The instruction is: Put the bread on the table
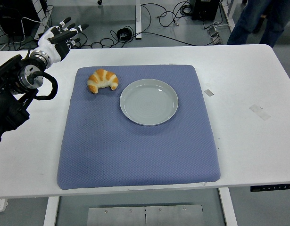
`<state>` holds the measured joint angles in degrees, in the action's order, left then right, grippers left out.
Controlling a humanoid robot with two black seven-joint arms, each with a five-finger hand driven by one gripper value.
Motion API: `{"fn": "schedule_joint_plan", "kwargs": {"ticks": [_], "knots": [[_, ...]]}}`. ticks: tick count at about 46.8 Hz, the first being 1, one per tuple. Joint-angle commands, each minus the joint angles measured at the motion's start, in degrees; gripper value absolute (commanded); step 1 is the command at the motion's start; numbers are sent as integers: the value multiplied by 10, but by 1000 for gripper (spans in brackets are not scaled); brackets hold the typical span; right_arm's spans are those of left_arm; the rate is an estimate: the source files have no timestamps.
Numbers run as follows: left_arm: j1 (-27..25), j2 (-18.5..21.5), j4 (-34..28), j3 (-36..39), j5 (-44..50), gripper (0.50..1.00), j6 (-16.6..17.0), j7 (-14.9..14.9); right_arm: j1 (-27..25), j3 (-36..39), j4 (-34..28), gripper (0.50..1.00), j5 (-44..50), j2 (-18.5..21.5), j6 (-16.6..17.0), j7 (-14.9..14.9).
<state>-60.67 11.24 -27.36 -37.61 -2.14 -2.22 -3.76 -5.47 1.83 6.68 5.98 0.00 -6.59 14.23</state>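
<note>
A golden croissant (103, 80) lies on the blue mat (135, 146) near its far left corner, just left of an empty grey plate (149, 101). My left hand (61, 34) is white with black fingertips, open with fingers spread, holding nothing. It hovers over the table's far left edge, well to the left of and behind the croissant. The black left arm (15, 89) comes in from the left edge. The right arm is out of view.
The white table (248, 84) has bare surface to the right of and behind the mat, with small tape marks (260, 112) on the right. A person's legs (258, 19) stand at the top right. Cables lie on the floor behind the table.
</note>
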Motion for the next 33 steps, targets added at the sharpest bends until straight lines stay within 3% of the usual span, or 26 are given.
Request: {"fn": "schedule_joint_plan", "kwargs": {"ticks": [1, 14, 21, 33], "knots": [[0, -1, 4, -1, 1, 981, -7, -6, 0, -1, 0, 1000, 0, 0, 0, 0], [0, -10, 5, -1, 1, 981, -20, -14, 0, 0, 0, 1000, 0, 0, 0, 0], [1, -12, 20, 3, 0, 981, -44, -15, 0, 0, 0, 1000, 0, 0, 0, 0], [1, -14, 37, 7, 0, 981, -44, -13, 0, 0, 3, 1000, 0, 0, 0, 0]]}}
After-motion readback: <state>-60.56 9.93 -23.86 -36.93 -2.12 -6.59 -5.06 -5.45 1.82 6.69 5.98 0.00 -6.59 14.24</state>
